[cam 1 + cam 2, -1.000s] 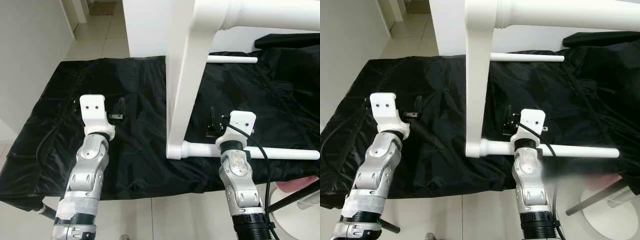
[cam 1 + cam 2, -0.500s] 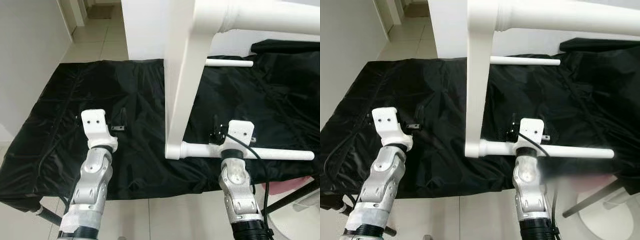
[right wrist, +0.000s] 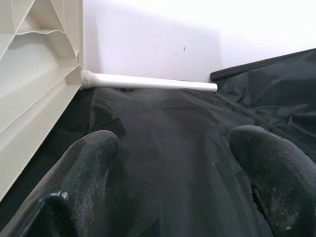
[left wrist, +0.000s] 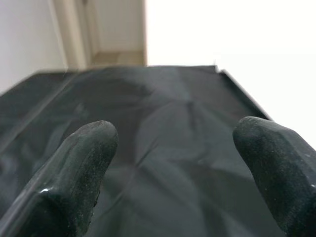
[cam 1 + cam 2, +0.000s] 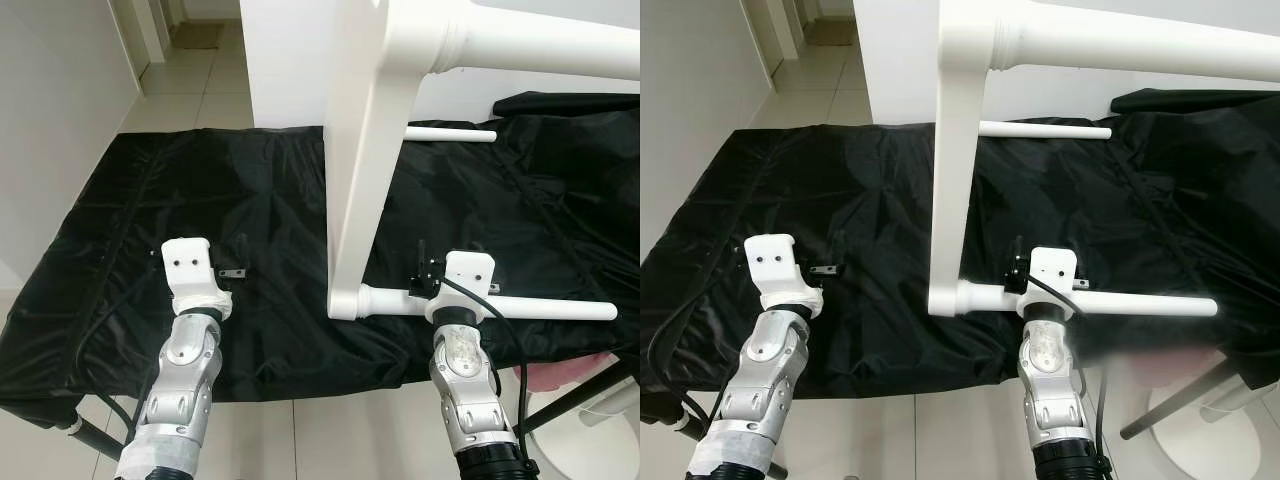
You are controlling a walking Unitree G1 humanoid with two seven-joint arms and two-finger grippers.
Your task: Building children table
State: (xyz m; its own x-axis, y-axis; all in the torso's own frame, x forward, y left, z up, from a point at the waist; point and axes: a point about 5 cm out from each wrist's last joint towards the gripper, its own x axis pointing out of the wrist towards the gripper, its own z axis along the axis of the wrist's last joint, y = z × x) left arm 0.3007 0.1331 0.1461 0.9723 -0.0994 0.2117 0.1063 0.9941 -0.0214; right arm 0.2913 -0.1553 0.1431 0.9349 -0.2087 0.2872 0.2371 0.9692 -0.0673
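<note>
Black cloth (image 5: 270,200) lies under both spread grippers; right wrist view catches far leg (image 3: 148,83).

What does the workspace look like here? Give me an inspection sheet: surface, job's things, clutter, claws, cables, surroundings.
Surface: black cloth spread over a table, wrinkled.
Job's things: white children's table lying on its side on the cloth; near leg and far leg run level towards the robot's right.
Clutter: nothing seen on the cloth; a pink thing past its right edge, too blurred to name.
Claws: left claw open over bare cloth; right claw open, empty, just beyond the near leg.
Cables: black cable looping off the right wrist; another trailing beside the left arm.
Surroundings: pale tiled floor, white wall at left.
</note>
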